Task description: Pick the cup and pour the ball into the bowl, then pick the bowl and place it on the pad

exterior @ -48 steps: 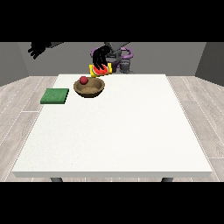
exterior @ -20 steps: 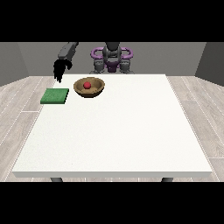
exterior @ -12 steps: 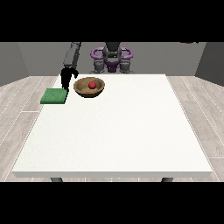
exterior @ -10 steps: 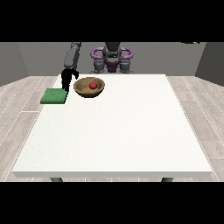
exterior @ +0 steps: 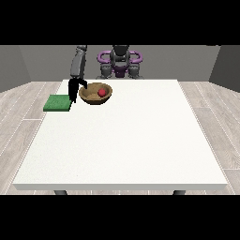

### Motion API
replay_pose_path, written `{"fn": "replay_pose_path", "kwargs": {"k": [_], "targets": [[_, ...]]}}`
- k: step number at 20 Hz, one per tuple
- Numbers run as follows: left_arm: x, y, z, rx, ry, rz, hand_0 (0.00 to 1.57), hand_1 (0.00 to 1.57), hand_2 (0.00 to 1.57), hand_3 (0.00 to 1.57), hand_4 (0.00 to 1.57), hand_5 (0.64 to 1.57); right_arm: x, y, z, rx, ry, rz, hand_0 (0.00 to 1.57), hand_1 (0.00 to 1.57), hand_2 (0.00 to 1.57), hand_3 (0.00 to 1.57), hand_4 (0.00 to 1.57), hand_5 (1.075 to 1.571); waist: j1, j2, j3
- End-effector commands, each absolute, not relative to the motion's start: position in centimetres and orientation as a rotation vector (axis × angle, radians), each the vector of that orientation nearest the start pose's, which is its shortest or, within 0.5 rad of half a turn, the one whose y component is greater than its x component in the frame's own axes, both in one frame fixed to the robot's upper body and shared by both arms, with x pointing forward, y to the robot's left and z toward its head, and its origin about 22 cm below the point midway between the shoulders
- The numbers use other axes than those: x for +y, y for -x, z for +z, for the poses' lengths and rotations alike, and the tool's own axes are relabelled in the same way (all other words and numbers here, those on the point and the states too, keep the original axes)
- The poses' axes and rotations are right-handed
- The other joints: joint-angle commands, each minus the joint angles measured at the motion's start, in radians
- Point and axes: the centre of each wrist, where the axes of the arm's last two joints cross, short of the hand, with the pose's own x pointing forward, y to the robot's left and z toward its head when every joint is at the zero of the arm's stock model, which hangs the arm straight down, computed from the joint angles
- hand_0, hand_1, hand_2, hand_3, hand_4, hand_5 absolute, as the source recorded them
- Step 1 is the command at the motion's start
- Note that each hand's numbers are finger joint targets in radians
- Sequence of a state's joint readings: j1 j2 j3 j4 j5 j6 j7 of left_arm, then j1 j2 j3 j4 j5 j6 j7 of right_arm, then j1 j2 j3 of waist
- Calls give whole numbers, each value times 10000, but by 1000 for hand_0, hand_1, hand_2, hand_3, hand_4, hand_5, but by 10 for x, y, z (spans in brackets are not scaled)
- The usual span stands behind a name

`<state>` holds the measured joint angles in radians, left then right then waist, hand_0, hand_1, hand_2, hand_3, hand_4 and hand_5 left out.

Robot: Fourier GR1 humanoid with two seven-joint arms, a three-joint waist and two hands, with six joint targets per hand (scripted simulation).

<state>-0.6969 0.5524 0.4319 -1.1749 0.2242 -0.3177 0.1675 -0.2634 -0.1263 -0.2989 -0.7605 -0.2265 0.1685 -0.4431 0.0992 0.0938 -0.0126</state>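
Front view: we lower our hand at the view's left [exterior: 73, 89], fingers unreadable, to the bowl [exterior: 95, 93] at its nine o'clock; ball [exterior: 101, 93] inside, pad [exterior: 57, 103] just beyond for the transfer.

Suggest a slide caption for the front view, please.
Hand at the view's left lowered beside the wooden bowl holding the red ball, green pad alongside.

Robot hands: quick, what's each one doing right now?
Robot hand at the view's left: beside the bowl, holding nothing visible; fingers cannot be told.
Other robot hand: not in view.
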Motion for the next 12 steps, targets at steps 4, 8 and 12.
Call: {"fn": "replay_pose_path", "kwargs": {"k": [4,8,12], "targets": [[400,-355,230,-18929,-1249,-1313,0,0,0,0,1018,1540,-316,-280,-102,-15494,-127,-3086,0,0,0,0,449,1546,158,938,132],[396,-356,226,-18726,-923,-1304,0,0,0,0,1024,1536,-291,-287,-101,-15117,-222,-3319,0,0,0,0,444,1547,471,606,127],[405,-352,242,-18468,-1021,-1346,0,0,0,0,1024,1545,-276,-269,-118,-15144,-32,-3233,0,0,0,0,472,1547,389,491,133]]}}
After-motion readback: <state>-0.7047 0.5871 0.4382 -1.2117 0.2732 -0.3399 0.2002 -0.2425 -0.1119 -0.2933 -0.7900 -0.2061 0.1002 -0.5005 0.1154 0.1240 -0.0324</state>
